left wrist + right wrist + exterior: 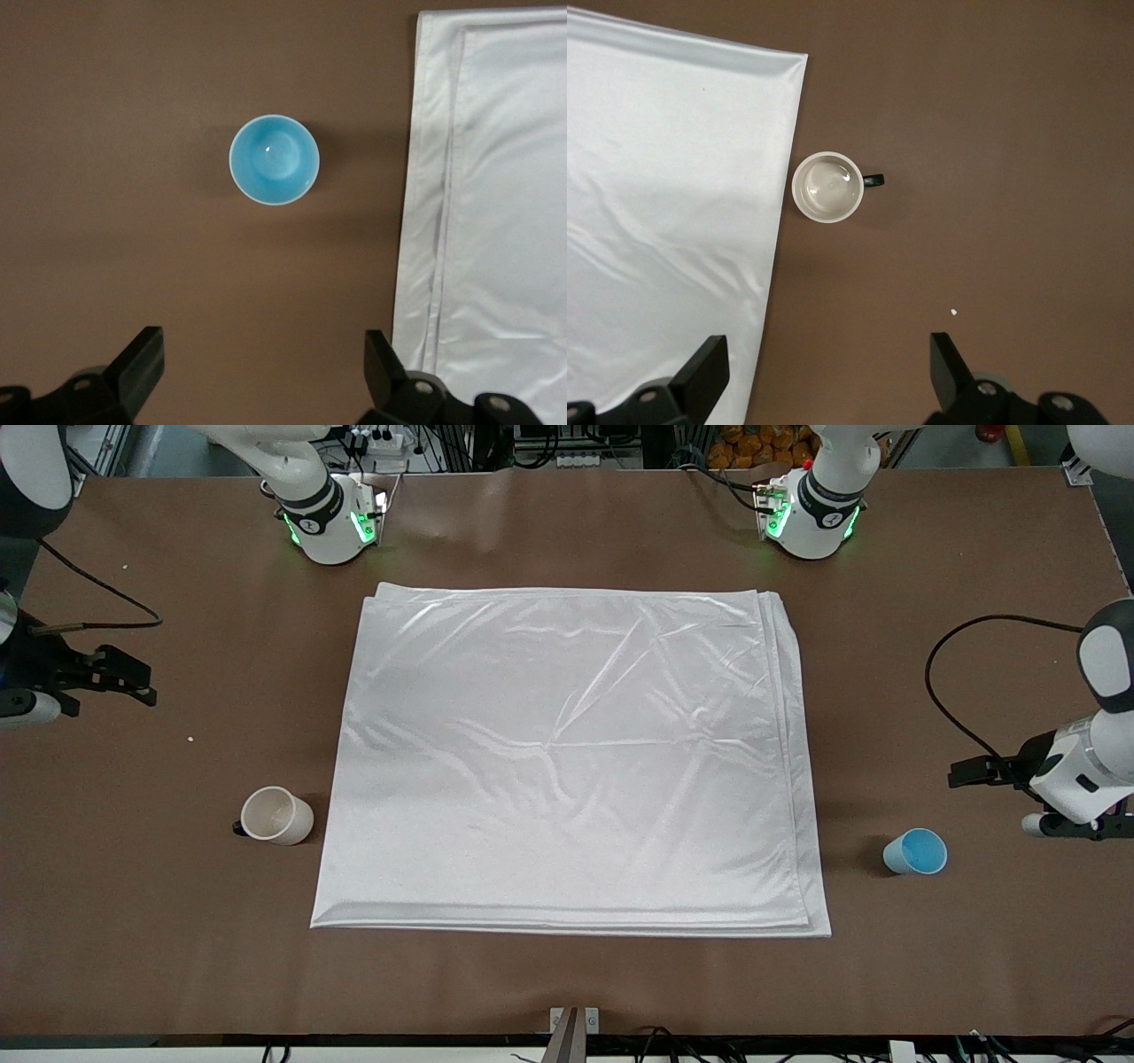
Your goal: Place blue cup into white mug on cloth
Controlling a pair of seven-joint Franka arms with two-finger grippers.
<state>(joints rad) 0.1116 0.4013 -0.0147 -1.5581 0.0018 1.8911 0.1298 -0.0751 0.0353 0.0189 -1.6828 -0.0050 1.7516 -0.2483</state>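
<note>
The cloth [567,762] lies flat in the middle of the brown table, shiny white and lightly wrinkled. The white mug [276,815] stands upright on bare table just off the cloth's edge, toward the right arm's end, its black handle pointing away from the cloth. The blue cup [917,852] stands upright on bare table toward the left arm's end. My left gripper [1001,797] hangs open over bare table beside the blue cup [275,159], holding nothing. My right gripper [133,677] hangs open over bare table near the white mug [827,186] and the cloth's edge [664,195], also holding nothing.
Both arm bases [332,518] [811,514] stand along the table's edge farthest from the front camera. A black cable [952,708] loops over the table by the left arm. Another cable [97,589] trails by the right arm. A small white crumb [190,739] lies near the mug.
</note>
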